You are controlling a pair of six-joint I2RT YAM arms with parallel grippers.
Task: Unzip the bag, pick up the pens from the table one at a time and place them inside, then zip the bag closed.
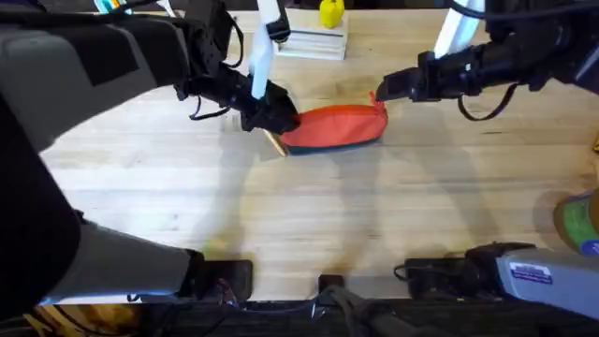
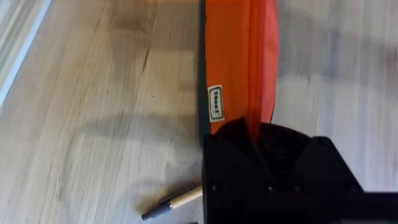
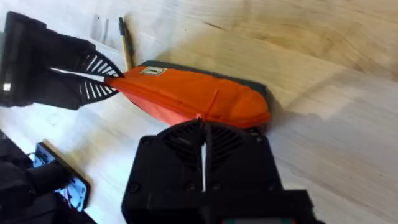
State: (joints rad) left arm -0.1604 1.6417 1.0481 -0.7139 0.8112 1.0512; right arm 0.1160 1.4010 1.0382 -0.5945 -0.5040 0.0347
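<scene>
The red-orange bag (image 1: 332,126) lies on the table (image 1: 281,225) at the middle back, held at both ends. My left gripper (image 1: 281,120) is shut on its left end; in the left wrist view the bag (image 2: 236,62) runs straight into the shut fingers (image 2: 249,162). My right gripper (image 1: 379,94) is shut on the zipper pull at the right end, where the zipper line of the bag (image 3: 186,93) meets the fingers (image 3: 186,146). One pen (image 1: 273,142) lies on the wood just by the left end, partly under the left gripper; it is the pen (image 2: 174,202) with its dark tip away from the bag, and the pen (image 3: 126,43) beside the left gripper (image 3: 115,79).
A white stack with a yellow object (image 1: 328,14) on it stands at the back, behind the bag. A green and blue item (image 1: 582,225) sits at the right edge. Bare wood stretches from the bag to the front edge.
</scene>
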